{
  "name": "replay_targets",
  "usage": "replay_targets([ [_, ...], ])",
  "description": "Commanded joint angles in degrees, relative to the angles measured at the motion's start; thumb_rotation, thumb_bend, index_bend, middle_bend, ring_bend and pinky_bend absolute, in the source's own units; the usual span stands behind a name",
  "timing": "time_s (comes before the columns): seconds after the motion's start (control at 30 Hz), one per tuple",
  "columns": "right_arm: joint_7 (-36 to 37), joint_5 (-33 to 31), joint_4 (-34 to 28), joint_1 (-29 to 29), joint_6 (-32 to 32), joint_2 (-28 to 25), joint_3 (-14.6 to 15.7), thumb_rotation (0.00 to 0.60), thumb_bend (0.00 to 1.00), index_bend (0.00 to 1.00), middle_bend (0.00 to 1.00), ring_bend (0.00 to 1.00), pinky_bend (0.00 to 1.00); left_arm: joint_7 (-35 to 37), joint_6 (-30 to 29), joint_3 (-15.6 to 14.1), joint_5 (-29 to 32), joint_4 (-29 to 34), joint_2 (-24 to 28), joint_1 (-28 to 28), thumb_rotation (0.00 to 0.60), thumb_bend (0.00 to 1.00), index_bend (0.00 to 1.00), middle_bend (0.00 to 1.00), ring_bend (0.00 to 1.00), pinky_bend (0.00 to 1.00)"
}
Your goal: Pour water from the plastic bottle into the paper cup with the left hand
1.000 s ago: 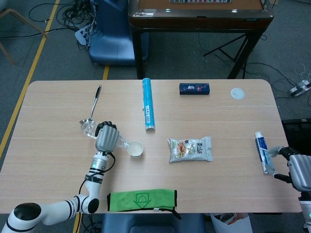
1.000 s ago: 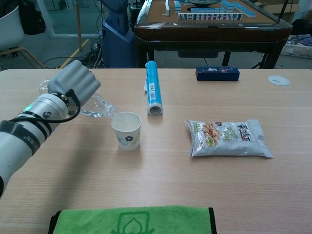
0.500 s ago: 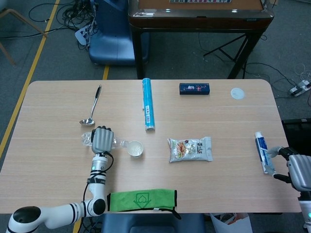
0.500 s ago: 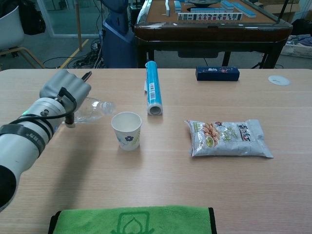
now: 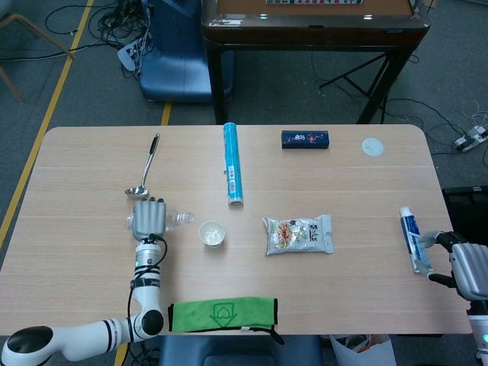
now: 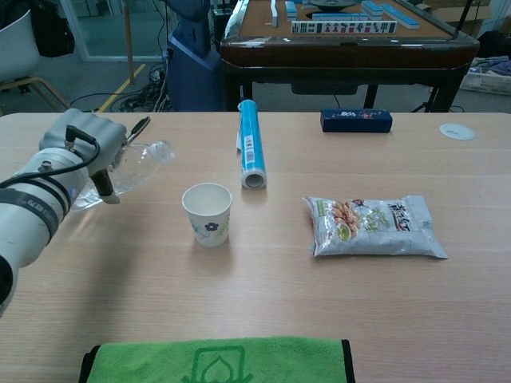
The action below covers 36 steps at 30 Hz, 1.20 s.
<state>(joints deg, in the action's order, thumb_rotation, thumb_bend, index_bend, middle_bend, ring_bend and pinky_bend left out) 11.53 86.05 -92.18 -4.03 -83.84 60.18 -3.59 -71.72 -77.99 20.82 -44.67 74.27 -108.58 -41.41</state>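
Plastic bottle [image 6: 137,167] apparently tilted in left hand [image 6: 84,142], beside cup [image 6: 207,214].

Colours as I read them on my two feeds. Table [image 5: 91,259]: pale wood grain, filling the middle of both frames. Left hand [image 6: 84,144]: grey, at centre left. Plastic bottle [image 6: 140,167] in it: clear, colourless. Paper cup [image 6: 207,214]: white with a small dark blue flower print. Tube [image 6: 251,153], upper centre: bright blue with a white label. Box [image 6: 356,120], upper right: dark navy with pale print. Snack bag [image 6: 375,227]: silvery white, with an orange-brown food picture. Cloth [image 6: 215,361], bottom edge: green with black trim and a darker green emblem. Toothpaste tube [image 5: 410,238], right edge of head view: white and blue.
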Motion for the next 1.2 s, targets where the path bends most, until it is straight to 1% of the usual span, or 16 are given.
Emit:
replay_targets([
  [0.03,0.0,0.0,0.0,0.0,0.0,0.0,0.0,0.6,0.23,0.45,0.5,0.41,0.66,4.6,-1.1,2.8,2.1,2.0,1.7,1.6,0.6,0.04,0.54,0.54,0.55,0.83],
  [0.07,-0.1,-0.1,0.0,0.0,0.1,0.0,0.0,0.6,0.23,0.45,0.5,0.41,0.66,6.4,-1.3,3.8,2.8,2.7,2.3,2.1,0.6,0.04,0.54,0.54,0.55,0.83],
  [0.17,-0.2,-0.2,0.2,-0.1,0.3,0.2,0.0,0.6,0.23,0.45,0.5,0.41,0.66,11.2,-1.4,5.4,3.9,4.3,3.8,3.5,0.6,0.04,0.54,0.53,0.54,0.83],
  [0.4,-0.9,-0.6,0.5,-0.3,1.0,0.6,0.1,0.6,0.23,0.45,0.5,0.41,0.66,23.4,-1.7,6.7,3.3,5.1,5.6,6.8,0.6,0.04,0.54,0.53,0.54,0.83],
  [0.53,-1.2,-0.8,0.6,-0.4,1.2,0.8,0.1,0.6,0.23,0.45,0.5,0.41,0.66,30.5,-1.5,7.8,3.4,4.9,6.0,8.7,0.6,0.07,0.54,0.53,0.54,0.82],
  [0.67,-1.6,-1.0,0.9,-0.6,1.9,1.2,0.2,0.6,0.23,0.45,0.5,0.41,0.66,37.7,-1.6,7.2,1.2,3.0,6.1,10.4,0.6,0.07,0.54,0.53,0.53,0.75],
  [0.83,-2.4,-1.3,1.2,-0.9,2.6,1.6,0.3,0.6,0.23,0.45,0.5,0.41,0.66,44.7,0.0,7.4,0.9,0.9,6.2,11.9,0.6,0.07,0.54,0.53,0.53,0.73],
  [0.93,-2.9,-1.5,1.3,-1.0,2.8,1.8,0.2,0.6,0.23,0.45,0.5,0.41,0.66,48.0,1.3,7.1,0.5,0.0,6.6,12.7,0.6,0.07,0.54,0.53,0.53,0.67],
  [1.13,-3.4,-1.9,1.6,-1.1,3.3,2.2,0.3,0.6,0.23,0.45,0.5,0.41,0.66,54.4,3.9,7.6,1.1,-0.9,7.4,14.3,0.6,0.07,0.53,0.53,0.51,0.6],
  [1.2,-3.5,-1.9,1.6,-1.2,3.4,2.2,0.3,0.6,0.23,0.45,0.5,0.41,0.66,55.2,5.2,7.3,1.2,-1.0,7.9,14.5,0.6,0.07,0.52,0.53,0.5,0.54],
])
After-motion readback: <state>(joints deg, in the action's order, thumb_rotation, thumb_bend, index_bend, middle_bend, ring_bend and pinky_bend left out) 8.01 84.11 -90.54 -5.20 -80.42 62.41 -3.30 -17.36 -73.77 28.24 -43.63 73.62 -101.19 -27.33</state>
